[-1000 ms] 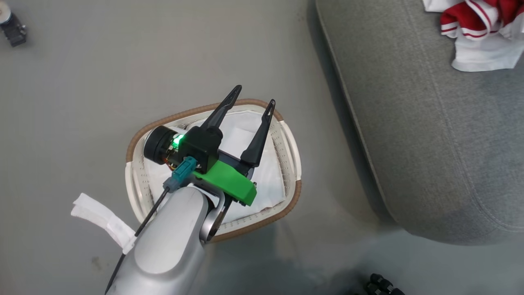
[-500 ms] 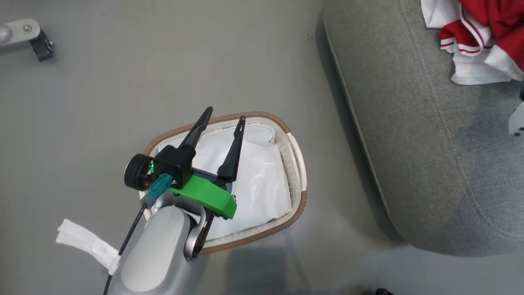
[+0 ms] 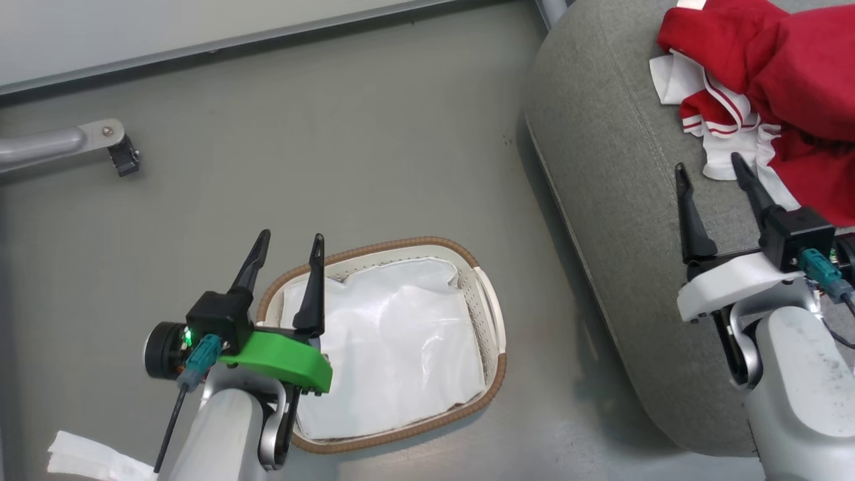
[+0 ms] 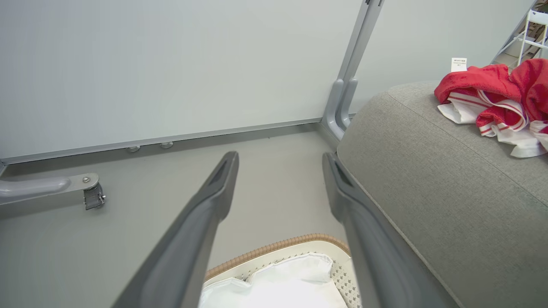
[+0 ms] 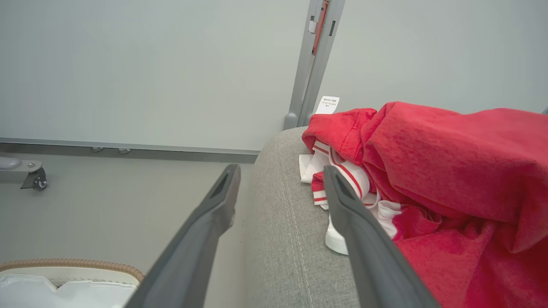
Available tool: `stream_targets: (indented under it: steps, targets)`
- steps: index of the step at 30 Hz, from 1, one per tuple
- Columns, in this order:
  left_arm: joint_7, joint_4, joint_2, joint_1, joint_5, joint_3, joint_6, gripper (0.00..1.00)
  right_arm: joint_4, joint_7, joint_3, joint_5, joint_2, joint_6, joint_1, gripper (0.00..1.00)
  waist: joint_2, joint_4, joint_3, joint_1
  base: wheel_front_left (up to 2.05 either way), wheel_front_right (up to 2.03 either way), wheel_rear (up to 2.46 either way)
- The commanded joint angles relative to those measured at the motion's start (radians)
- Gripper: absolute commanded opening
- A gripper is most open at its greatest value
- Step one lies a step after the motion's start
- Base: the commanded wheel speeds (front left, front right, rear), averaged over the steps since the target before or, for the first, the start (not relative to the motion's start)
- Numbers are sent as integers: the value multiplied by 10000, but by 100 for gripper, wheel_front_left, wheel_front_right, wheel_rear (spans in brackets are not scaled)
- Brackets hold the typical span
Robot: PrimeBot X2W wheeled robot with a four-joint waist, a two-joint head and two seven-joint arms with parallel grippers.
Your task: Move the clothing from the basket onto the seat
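The clothing (image 3: 788, 73), red garments with white striped trim, lies heaped on the grey seat (image 3: 621, 167) at the upper right. My right gripper (image 3: 708, 162) hangs open over the seat, its right finger at the clothing's white edge, holding nothing. The right wrist view shows the clothing (image 5: 428, 158) just right of my open right gripper (image 5: 281, 171), on the seat (image 5: 282, 239). The basket (image 3: 491, 314) stands on the floor with its white liner showing inside. My left gripper (image 3: 291, 236) is open and empty over the basket's left rim. From the left wrist, my left gripper (image 4: 279, 158) points past the basket (image 4: 278, 246) toward the wall.
A metal leg with a castor (image 3: 120, 153) reaches in from the left along the floor. A white cloth strip (image 3: 87, 457) lies at the bottom left. A grey post (image 4: 346, 94) stands against the wall behind the seat's corner.
The head camera has swung, bringing my open right gripper into view beside the clothing. A large red garment now tops the heap. My left gripper stands further toward the basket's left rim.
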Motion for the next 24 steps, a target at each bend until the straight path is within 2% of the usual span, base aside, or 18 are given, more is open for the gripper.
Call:
stream_targets:
  steps: [1, 10, 18, 24]
  targets:
    - [-4, -9, 39, 271, 120, 169, 147, 100, -126, -18, 141, 121, 94, -14, 201, 100, 0, 370, -424, 0, 0, 0, 0]
    - [-4, -306, 36, 1065, 193, 1082, 750, 100, -580, -16, 597, 311, 592, -14, 886, 100, 0, 922, -1173, 0, 0, 0, 0]
    - [-4, -301, 34, 1691, 168, 1397, 775, 100, -641, -16, 713, 227, 655, -14, 1451, 100, 0, 1246, -1669, 0, 0, 0, 0]
    - [-4, -459, 37, 2145, -136, 1468, 614, 100, -752, -16, 751, 325, 765, -14, 1968, 100, 0, 1370, -2076, 0, 0, 0, 0]
